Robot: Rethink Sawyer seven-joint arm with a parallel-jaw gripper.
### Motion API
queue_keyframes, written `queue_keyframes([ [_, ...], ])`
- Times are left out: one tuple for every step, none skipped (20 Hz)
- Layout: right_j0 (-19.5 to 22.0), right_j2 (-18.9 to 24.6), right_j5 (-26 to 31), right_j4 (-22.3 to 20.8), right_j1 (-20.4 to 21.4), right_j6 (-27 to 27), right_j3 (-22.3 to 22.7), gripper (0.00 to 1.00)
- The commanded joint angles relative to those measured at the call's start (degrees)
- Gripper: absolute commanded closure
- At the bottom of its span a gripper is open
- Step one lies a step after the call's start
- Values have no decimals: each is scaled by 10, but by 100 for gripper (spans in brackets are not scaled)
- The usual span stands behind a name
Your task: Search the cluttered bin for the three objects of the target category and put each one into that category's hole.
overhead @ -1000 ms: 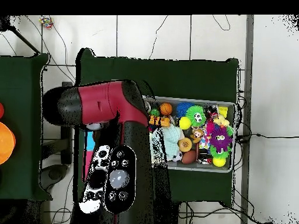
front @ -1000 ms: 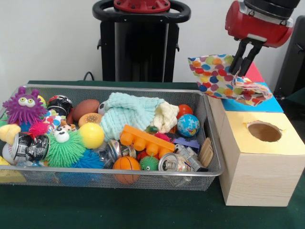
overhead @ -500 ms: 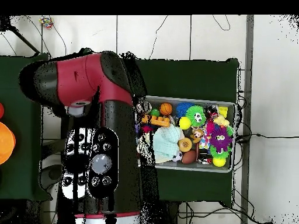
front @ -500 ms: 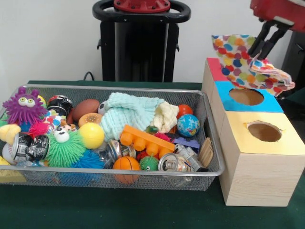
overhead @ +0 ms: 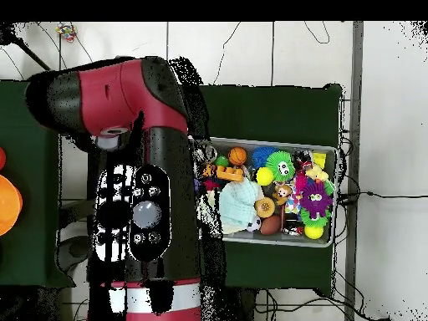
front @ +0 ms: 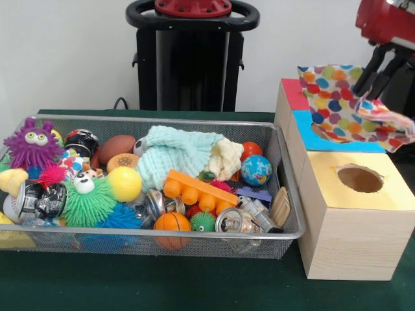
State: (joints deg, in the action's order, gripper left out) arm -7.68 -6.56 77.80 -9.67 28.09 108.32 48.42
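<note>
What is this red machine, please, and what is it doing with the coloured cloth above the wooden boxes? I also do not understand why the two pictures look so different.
The red machine is a robot arm; its gripper acts as its hand. It is shut on a polka-dot cloth, which hangs above the blue-topped box. Beside that stand a yellow-topped box with a round hole and a red-topped box.

One picture is taken from across the table. The other looks straight down, so the arm hides the boxes and the cloth there.

On the green table stands a wire bin full of toys: balls, an orange block, a purple monster, a light green cloth and cans.
</note>
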Motion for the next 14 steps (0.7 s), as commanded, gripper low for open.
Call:
queue_keyframes([
  [49, 55, -57, 20, -62, 39, 18, 100],
  [50, 55, -71, 17, -64, 35, 21, 100],
  [51, 55, -77, 17, -65, 35, 26, 100],
  [50, 53, -83, 15, -63, 36, 30, 100],
  [51, 51, -88, 13, -65, 35, 31, 100],
  [50, 49, -88, 12, -65, 35, 31, 100],
  [49, 47, -90, 10, -66, 34, 29, 100],
  [48, 46, -97, 8, -69, 35, 30, 100],
  [48, 45, -104, 7, -71, 36, 32, 100],
  [48, 45, -116, 6, -73, 37, 35, 100],
  [47, 45, -123, 6, -76, 40, 36, 100],
  [44, 42, -128, 5, -76, 45, 39, 100],
  [42, 40, -134, 4, -77, 49, 41, 100],
  [37, 34, -134, 0, -77, 54, 42, 100],
])
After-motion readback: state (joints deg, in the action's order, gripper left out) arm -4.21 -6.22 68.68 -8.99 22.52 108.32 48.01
